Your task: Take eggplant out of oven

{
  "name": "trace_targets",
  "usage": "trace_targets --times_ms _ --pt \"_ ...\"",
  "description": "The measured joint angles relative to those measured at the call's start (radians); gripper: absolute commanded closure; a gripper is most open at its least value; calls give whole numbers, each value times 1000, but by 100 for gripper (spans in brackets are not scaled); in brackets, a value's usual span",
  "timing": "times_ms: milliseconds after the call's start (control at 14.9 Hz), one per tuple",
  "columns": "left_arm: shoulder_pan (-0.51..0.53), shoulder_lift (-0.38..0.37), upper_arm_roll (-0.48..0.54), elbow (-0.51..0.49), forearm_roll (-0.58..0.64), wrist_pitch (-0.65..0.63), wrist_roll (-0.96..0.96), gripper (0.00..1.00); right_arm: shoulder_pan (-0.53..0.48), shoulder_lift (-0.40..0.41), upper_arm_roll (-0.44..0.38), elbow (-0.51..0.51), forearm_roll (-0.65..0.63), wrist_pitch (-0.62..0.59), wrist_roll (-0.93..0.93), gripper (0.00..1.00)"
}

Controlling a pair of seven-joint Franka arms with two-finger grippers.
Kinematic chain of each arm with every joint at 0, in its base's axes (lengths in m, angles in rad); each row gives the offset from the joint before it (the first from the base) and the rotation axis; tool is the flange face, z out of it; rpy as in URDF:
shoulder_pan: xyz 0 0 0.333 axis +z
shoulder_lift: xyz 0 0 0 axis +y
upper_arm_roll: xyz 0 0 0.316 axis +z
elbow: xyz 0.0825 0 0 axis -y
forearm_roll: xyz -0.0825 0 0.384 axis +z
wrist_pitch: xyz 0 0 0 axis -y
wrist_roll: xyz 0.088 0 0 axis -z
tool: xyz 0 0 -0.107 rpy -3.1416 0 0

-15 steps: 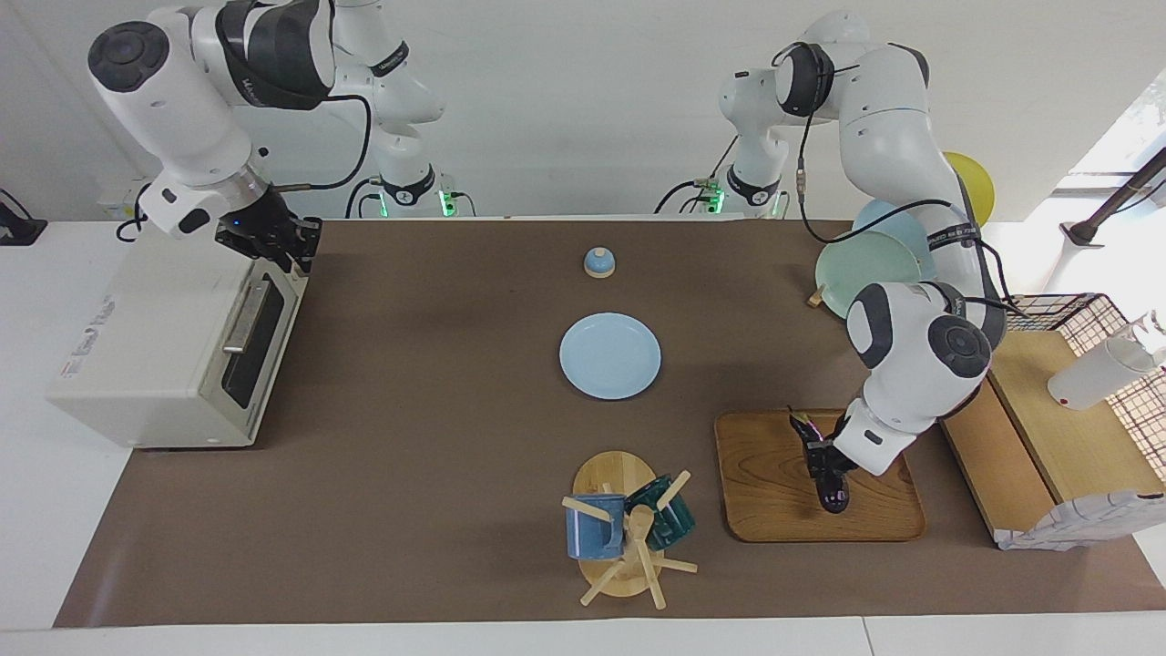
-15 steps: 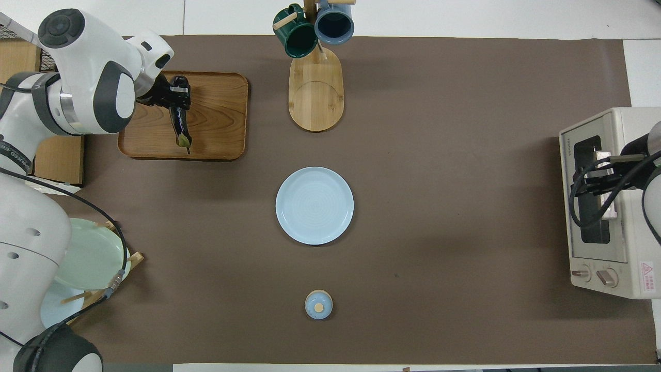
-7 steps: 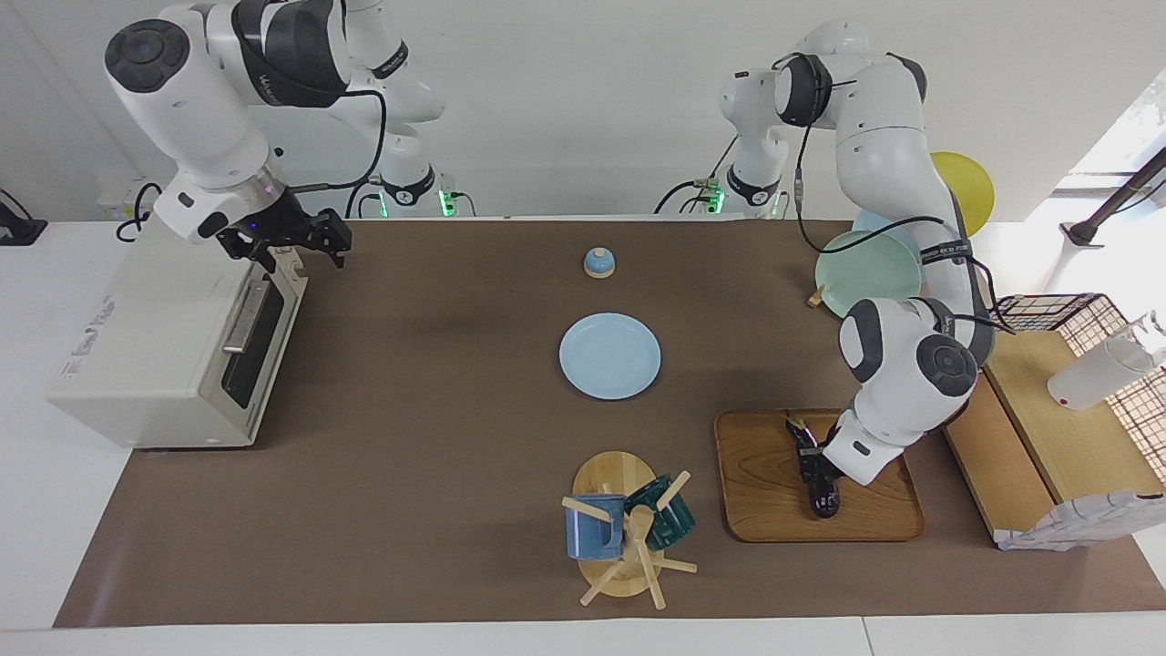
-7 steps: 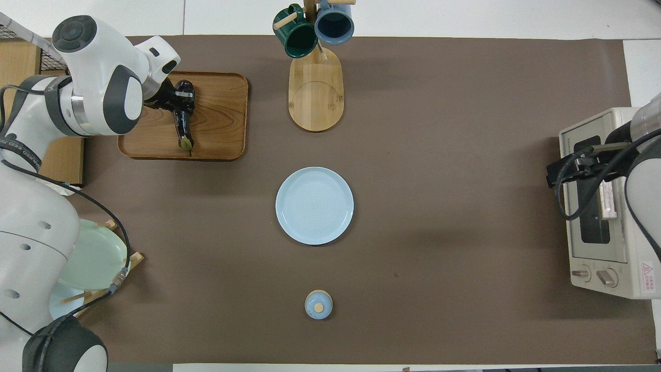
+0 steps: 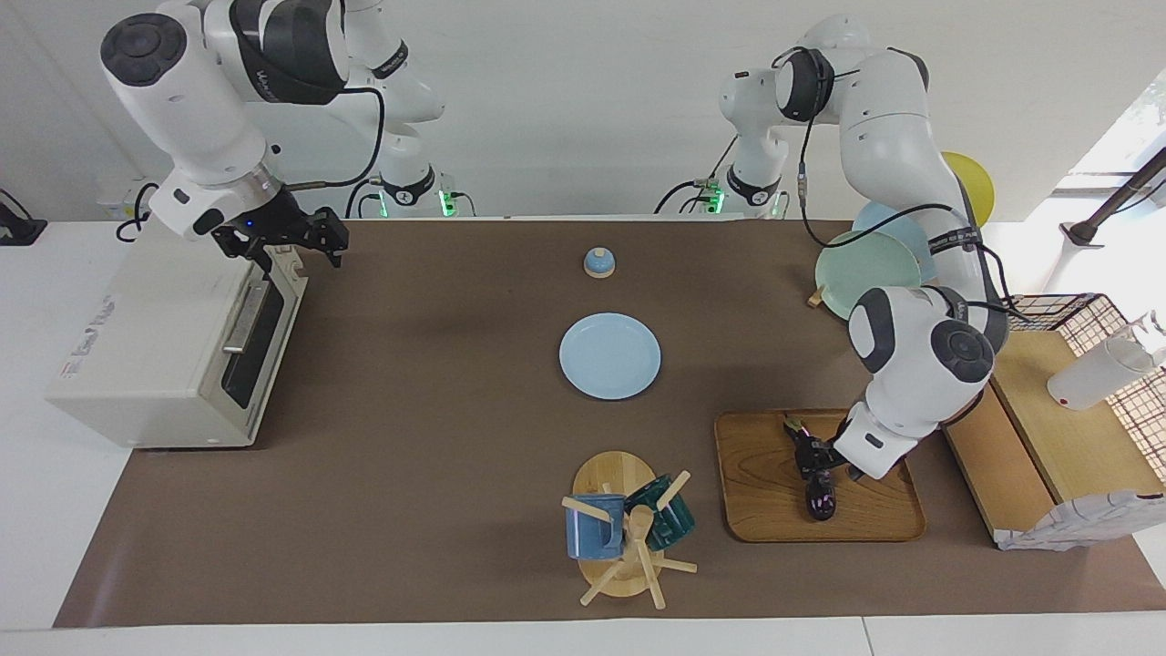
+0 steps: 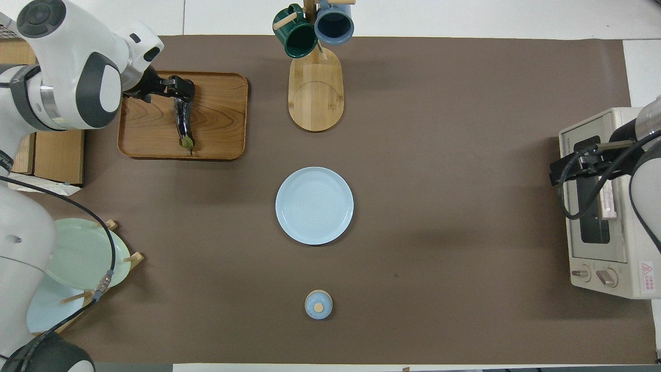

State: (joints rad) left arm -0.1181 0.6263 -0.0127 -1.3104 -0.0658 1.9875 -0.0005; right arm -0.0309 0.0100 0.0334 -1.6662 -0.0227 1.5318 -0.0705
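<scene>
The dark purple eggplant (image 5: 820, 497) (image 6: 182, 121) lies flat on the wooden tray (image 5: 765, 483) (image 6: 222, 119) toward the left arm's end of the table, its green stem pointing toward the robots. My left gripper (image 5: 813, 453) (image 6: 179, 92) is open just over the eggplant. The cream-white oven (image 5: 155, 337) (image 6: 594, 258) stands at the right arm's end with its dark glass door shut. My right gripper (image 5: 296, 244) (image 6: 560, 170) is open and empty, up over the oven's top front corner.
A light blue plate (image 5: 609, 355) sits mid-table, with a small blue lidded pot (image 5: 598, 262) nearer to the robots. A mug tree (image 5: 629, 528) with two mugs stands beside the tray. A plate rack (image 5: 865, 264) and a wooden shelf (image 5: 1048, 428) are at the left arm's end.
The left gripper lowered the tilted eggplant flat onto the tray, let it go and rose a little. The right gripper opened and rose a little over the oven's top front corner.
</scene>
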Motion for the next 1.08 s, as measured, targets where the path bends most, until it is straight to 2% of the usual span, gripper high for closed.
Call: trace_targets --times_ms 134,403,739,1075 --pt "13 -77 3 -15 0 -55 -4 0 -2 -1 -3 4 -7 0 0 0" --pt "43 -283 10 -68 0 -235 -29 0 -7 -6 -15 14 -10 0 -9 0" --pt "45 -490 31 -122 1 -412 -41 0 -7 -30 -14 22 -9 -5 -9 0" --pt "45 -650 33 -263 14 -479 -53 0 -7 -40 -13 22 -9 -9 -9 0"
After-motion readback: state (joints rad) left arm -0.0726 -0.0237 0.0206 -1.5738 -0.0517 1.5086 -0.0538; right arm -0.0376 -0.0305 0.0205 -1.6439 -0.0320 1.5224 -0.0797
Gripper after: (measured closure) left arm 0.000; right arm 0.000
